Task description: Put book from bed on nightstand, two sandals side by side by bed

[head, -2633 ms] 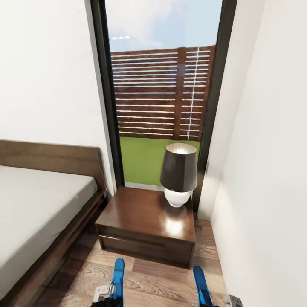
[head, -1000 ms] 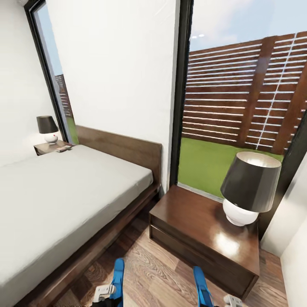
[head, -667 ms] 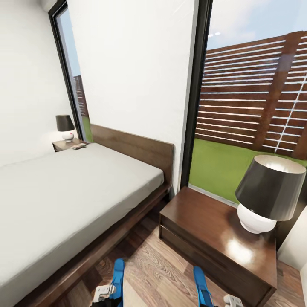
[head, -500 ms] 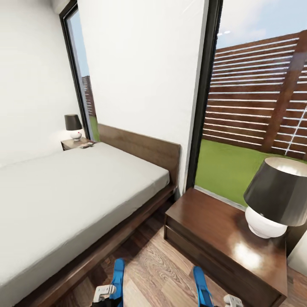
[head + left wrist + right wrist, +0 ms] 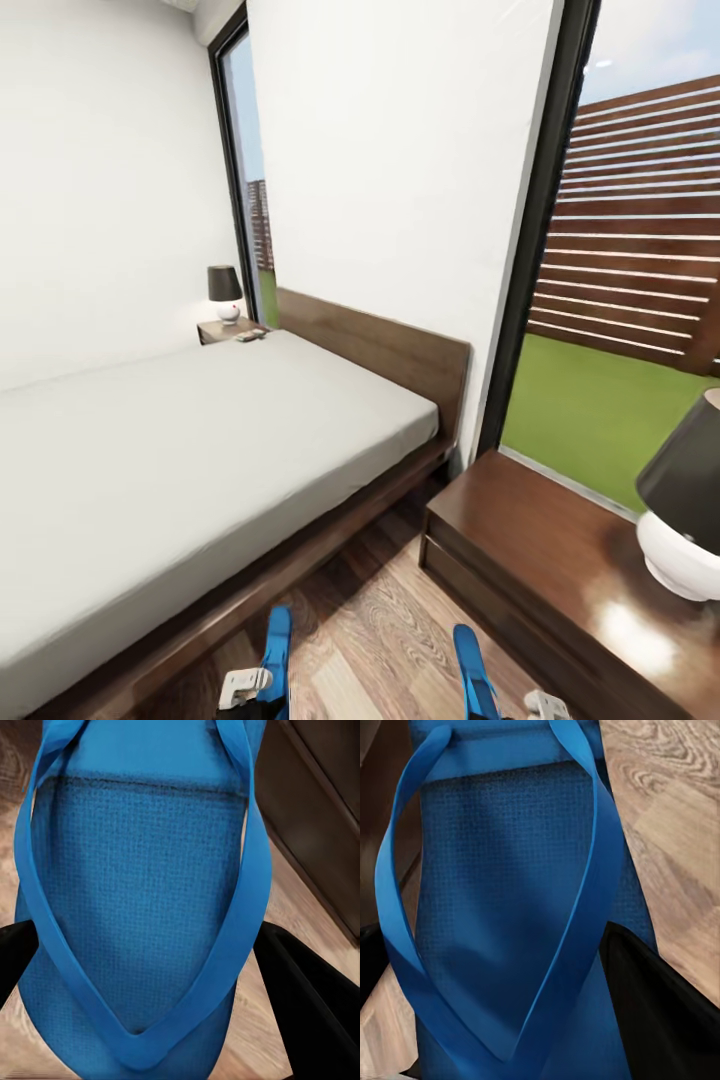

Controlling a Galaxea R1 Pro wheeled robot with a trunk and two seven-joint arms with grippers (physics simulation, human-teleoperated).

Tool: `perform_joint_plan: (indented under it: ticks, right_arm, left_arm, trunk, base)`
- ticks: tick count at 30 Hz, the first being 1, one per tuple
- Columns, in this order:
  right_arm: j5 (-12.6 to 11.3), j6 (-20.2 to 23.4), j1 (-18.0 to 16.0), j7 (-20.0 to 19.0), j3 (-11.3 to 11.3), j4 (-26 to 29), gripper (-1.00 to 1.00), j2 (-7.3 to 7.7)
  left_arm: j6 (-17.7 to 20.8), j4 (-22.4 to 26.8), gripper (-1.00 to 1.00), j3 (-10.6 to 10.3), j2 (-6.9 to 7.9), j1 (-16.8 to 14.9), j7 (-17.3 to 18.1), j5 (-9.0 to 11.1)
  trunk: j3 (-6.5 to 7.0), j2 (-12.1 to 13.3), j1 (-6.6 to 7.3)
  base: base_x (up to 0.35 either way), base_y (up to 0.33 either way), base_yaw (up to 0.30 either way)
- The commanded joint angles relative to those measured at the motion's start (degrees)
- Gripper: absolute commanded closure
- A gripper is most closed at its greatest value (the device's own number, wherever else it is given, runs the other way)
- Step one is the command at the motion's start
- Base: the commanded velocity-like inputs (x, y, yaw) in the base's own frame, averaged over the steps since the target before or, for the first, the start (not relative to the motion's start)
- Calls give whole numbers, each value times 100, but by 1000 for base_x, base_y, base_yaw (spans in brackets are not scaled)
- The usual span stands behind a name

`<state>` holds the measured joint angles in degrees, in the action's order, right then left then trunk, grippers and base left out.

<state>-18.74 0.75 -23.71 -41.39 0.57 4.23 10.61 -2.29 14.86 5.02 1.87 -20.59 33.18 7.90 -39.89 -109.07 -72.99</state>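
I hold one bright blue sandal in each hand. In the head view the left sandal and right sandal stick forward over the wood floor, at my left gripper and right gripper. In the wrist views, black fingers of the left gripper flank the left sandal. The right gripper is likewise shut on its sandal. The bed has a bare mattress. One nightstand stands close at the right. A small flat object, too small to identify, lies on the far nightstand.
A black-shaded lamp with a white base stands on the near nightstand, and a similar small lamp on the far one. A strip of wood floor runs between bed and near nightstand. Tall windows show grass and a slatted fence.
The head camera has swung left, so the bed and far nightstand have come into view and the near lamp has slid to the right edge. Both sandals stay gripped as before.
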Motion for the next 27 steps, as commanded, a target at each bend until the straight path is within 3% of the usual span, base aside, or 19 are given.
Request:
perform_joint_plan:
  ticks: [1, 27]
  right_arm:
    - [-25, 12, -2, -18, 4, -1, 100, 2]
    - [-25, 12, -2, -18, 4, -1, 100, 2]
  left_arm:
    - [-7, -10, 100, 35, -2, -6, 31, 1]
    - [-8, -10, 100, 35, -4, -6, 31, 1]
  trunk:
    - [-5, -3, 1]
    - [-5, -3, 1]
  base:
    - [0, 0, 280]
    - [0, 0, 280]
